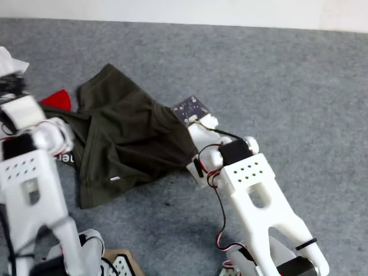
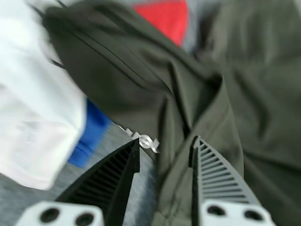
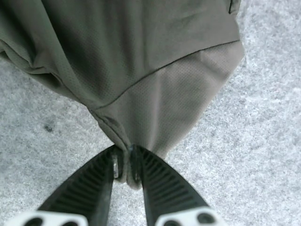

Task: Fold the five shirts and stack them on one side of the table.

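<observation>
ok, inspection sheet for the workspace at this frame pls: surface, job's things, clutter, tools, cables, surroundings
Surface: grey felt-like table cover.
Job's things: olive shirt lies rumpled, not folded; red garment peeks out from under it; white garment and blue garment lie beside it.
Clutter: brown-edged board at the near edge.
Tools: left tool open, above the olive shirt; right tool shut on the shirt's corner.
Cables: red and black wires run loose along the right arm.
Surroundings: white wall behind the table.
</observation>
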